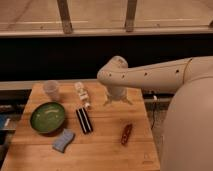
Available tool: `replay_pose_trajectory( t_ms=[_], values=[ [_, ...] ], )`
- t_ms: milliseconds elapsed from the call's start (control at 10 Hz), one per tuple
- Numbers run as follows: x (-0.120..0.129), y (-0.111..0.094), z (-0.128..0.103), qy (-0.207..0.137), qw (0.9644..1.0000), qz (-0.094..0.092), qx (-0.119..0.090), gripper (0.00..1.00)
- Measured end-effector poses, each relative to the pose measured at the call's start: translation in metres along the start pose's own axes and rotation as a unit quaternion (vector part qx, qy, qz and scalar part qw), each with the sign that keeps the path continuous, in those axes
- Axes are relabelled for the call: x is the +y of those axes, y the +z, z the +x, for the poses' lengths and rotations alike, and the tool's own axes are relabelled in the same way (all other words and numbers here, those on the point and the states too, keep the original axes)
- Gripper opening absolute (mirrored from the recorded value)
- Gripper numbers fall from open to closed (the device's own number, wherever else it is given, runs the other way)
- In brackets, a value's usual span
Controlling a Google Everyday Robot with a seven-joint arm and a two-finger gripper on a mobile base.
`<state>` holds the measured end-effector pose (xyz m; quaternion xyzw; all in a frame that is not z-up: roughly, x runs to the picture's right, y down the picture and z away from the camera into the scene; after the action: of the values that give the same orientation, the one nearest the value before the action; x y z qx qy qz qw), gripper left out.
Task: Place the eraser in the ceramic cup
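Bare wood along the table's (pixel 100 156) front edge & right side. Eraser (pixel 84 120) lies flat mid-table, apart from the gripper (pixel 118 102), to its left & nearer the front; the gripper hangs over the tabletop w/ jaws spread, holding nothing. Ceramic cup (pixel 51 90) stands at the back-left corner behind the green bowl (pixel 47 117); butcher-block top, dark wall behind.

One hand (pixel 118 100) near one eraser (pixel 84 120), cup (pixel 51 90), bowl (pixel 47 118), sponge (pixel 63 141), tube (pixel 82 94), stick (pixel 126 134)
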<state>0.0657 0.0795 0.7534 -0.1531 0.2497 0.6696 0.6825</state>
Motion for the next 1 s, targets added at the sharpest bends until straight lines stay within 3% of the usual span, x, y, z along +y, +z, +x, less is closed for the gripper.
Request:
replay_pose_trajectory(
  t_ms=[300, 600, 800, 1000],
  values=[
    [0.0, 0.0, 0.0, -0.002, 1.0, 0.001, 0.001, 0.8],
    [0.023, 0.0, -0.004, -0.046, 0.9987, -0.012, 0.018, 0.8],
    [0.068, 0.0, -0.011, -0.105, 0.9936, -0.029, 0.031, 0.8],
    [0.102, -0.003, -0.007, -0.166, 0.9847, -0.039, 0.038, 0.8]
  ],
)
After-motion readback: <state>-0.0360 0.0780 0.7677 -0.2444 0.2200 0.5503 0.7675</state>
